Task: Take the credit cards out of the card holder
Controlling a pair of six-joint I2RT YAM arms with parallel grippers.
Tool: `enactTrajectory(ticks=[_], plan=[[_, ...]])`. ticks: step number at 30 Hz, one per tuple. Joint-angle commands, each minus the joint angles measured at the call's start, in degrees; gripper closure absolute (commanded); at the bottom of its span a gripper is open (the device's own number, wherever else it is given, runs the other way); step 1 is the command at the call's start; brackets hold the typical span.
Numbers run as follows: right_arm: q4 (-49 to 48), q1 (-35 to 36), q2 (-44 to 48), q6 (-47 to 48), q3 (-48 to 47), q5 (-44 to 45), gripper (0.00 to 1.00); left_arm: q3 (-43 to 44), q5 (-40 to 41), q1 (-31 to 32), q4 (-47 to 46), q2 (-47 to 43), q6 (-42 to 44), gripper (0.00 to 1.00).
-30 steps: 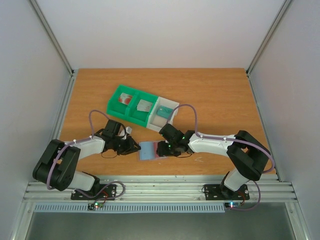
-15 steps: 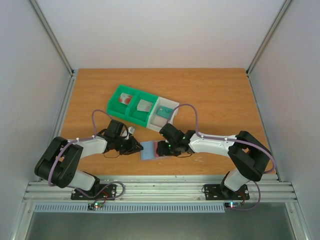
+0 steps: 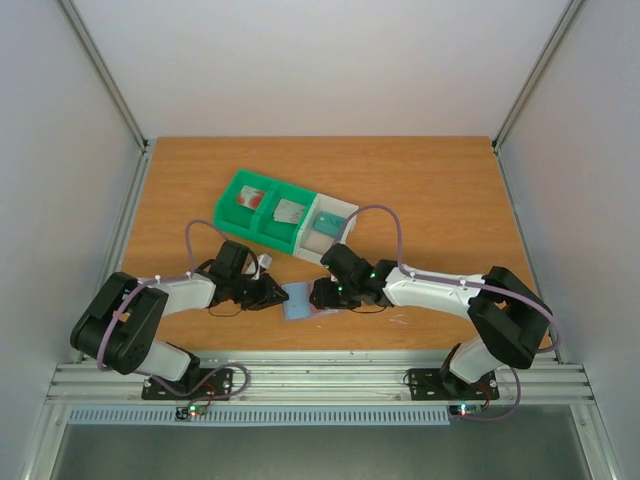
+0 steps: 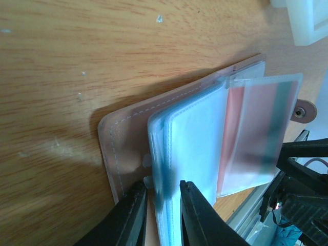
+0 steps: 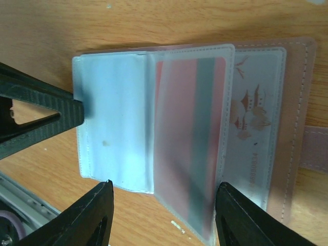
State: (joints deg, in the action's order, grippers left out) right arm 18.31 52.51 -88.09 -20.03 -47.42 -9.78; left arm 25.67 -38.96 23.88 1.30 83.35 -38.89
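The card holder (image 3: pixel 297 300) is lying open on the table (image 3: pixel 440 190), close to the near edge and about midway between the left and right edges. Its pinkish stitched cover is facing down and its clear sleeves (image 4: pixel 195 154) are facing up. The two halves are spreading left to right along the near edge, so the pockets' long sides are running from near edge to far edge. The strap tab (image 5: pixel 313 148) is sticking out toward the right edge.

A striped card (image 5: pixel 179 128), red with a dark band along its length, is showing through a frosted sleeve. Beside it, a pale card (image 5: pixel 251 118) is sitting in the pocket on the cover. It is carrying a brown pagoda-like drawing and a line of small print along its long side, too fine to read. No brand is showing.

The left gripper (image 3: pixel 272 294) is clenching the left edge of the pale blue sleeve stack. The right gripper (image 3: pixel 322 296) is about half open, its fingers (image 5: pixel 97 215) straddling the sleeve with the striped card; whether they are touching it cannot be told. A green-and-white tray (image 3: pixel 285 215) is lying farther back.
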Motion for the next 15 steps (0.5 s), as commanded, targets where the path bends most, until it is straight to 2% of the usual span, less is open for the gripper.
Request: enactTrajectory(ticks=[1,15], plan=[[-3.72,0.38,2.05,-1.04,-0.47,-2.36,0.46,-1.8,0.3,0.73,-0.69,0.5,-0.12,0.79],[-11.87,0.39,1.87,-1.69,0.8,-11.03,0.46,-2.15,-0.06,0.73,-0.7,-2.31,-1.92,0.79]])
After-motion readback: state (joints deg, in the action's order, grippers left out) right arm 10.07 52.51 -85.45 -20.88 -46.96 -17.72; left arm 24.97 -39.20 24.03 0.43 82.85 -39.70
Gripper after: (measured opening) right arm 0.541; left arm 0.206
